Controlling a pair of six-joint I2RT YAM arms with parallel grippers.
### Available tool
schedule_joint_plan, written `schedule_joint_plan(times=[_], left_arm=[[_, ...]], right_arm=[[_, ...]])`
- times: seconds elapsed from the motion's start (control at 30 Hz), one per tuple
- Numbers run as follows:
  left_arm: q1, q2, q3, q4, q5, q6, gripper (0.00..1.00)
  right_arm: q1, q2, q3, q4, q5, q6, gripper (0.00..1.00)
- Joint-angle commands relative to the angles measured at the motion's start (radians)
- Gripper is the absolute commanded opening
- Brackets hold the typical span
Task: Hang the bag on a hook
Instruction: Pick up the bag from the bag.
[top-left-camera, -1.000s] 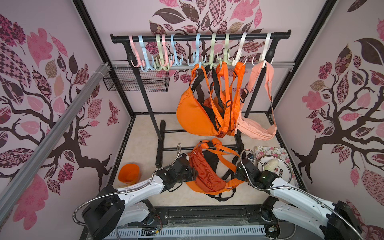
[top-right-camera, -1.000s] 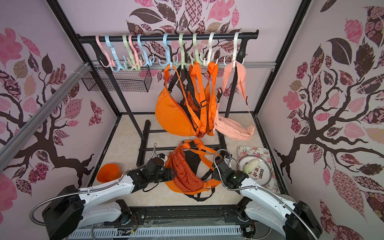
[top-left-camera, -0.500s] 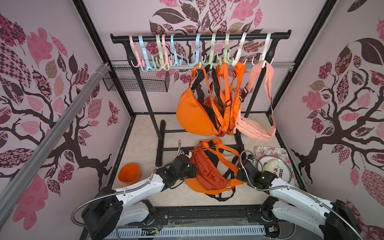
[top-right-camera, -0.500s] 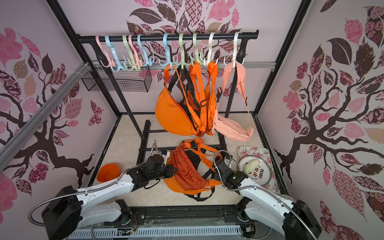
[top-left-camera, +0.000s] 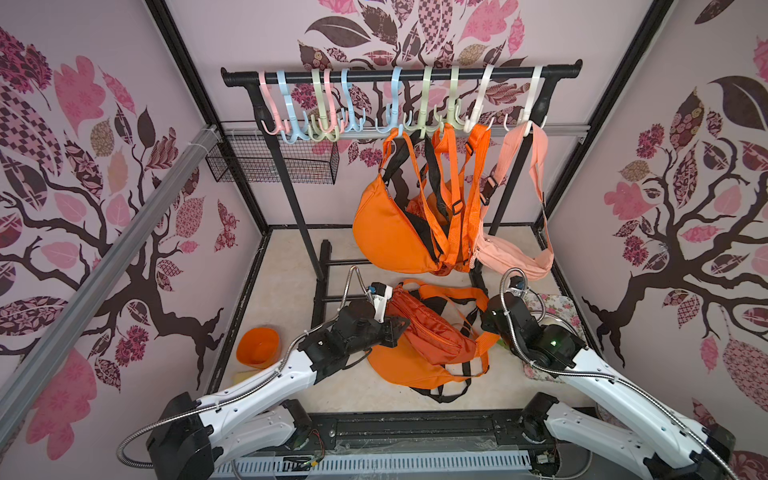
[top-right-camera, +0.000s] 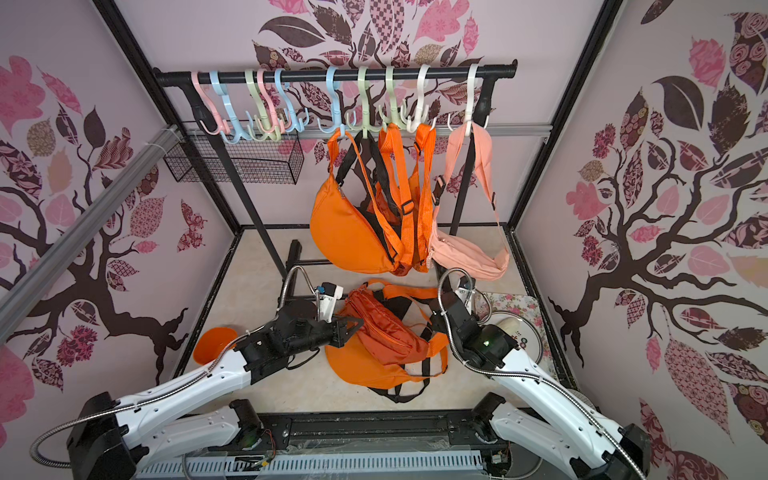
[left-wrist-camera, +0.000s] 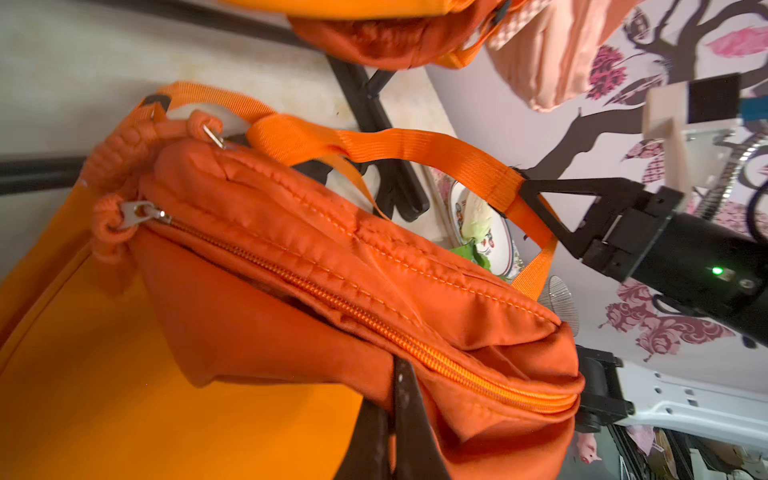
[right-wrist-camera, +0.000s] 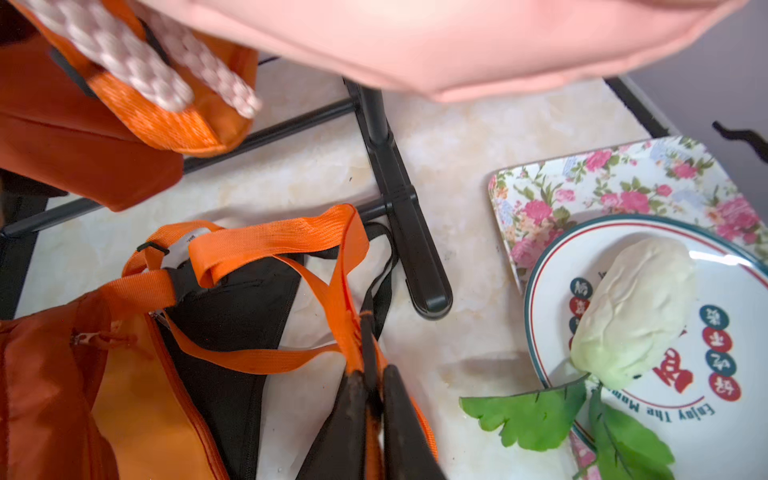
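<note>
Both arms are raised over the desk (top-left-camera: 286, 270), where they hold the dark orange bag (top-left-camera: 432, 330) up above a brighter orange bag (top-left-camera: 399, 368) in front of the rack's feet. The left tool (left-wrist-camera: 395, 415) is clamped tight on the fabric at one end of the dark bag, just below its zipper. The right tool (right-wrist-camera: 372, 386) is pinched narrow on the bag's orange strap (right-wrist-camera: 345, 266), which arcs from the bag's far end to that tool. Pastel hooks (top-left-camera: 291, 116) line the black rail (top-left-camera: 511, 71); orange bags (top-left-camera: 390, 232) and a peach bag (top-left-camera: 511, 257) hang toward the robot's right. An orange bowl (top-left-camera: 257, 347) sits by the left arm, and a plate (right-wrist-camera: 548, 291) on a floral tray (right-wrist-camera: 582, 178) by the right.
</note>
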Motion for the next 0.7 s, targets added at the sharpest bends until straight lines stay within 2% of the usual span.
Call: schedule_joint_plan(times=[0.0,0.1,0.23,0.33,0.43,0.53,0.57,0.63,0.67], left_arm=[[-0.006,-0.056,0.068,0.036,0.0,0.066,0.0],[-0.008,-0.108,0.074,0.014,-0.017,0.09,0.0],[-0.009,-0.193,0.063,-0.062,-0.082,0.104,0.0],[-0.003,-0.254,0.028,-0.133,-0.119,0.102,0.0],[0.014,-0.305,-0.054,-0.175,-0.126,0.061,0.0],[0.027,-0.357,-0.162,-0.172,-0.11,0.0,0.0],[0.028,-0.372,-0.193,-0.18,-0.114,-0.018,0.0],[0.029,-0.405,-0.256,-0.196,-0.117,-0.056,0.0],[0.03,-0.42,-0.277,-0.206,-0.121,-0.07,0.0]], right_arm=[[-0.004,-0.021,0.056,0.01,0.034,-0.06,0.08],[-0.003,-0.05,0.063,0.051,-0.005,-0.088,0.01],[-0.003,-0.083,0.049,0.072,-0.079,-0.095,0.0],[0.006,-0.11,-0.025,0.116,-0.171,-0.086,0.0],[0.034,-0.096,-0.118,0.15,-0.254,-0.07,0.0],[0.071,-0.046,-0.199,0.142,-0.271,-0.027,0.0],[0.083,-0.033,-0.226,0.147,-0.281,-0.012,0.03],[0.101,0.002,-0.277,0.159,-0.314,0.009,0.19],[0.108,0.016,-0.289,0.16,-0.328,0.014,0.22]])
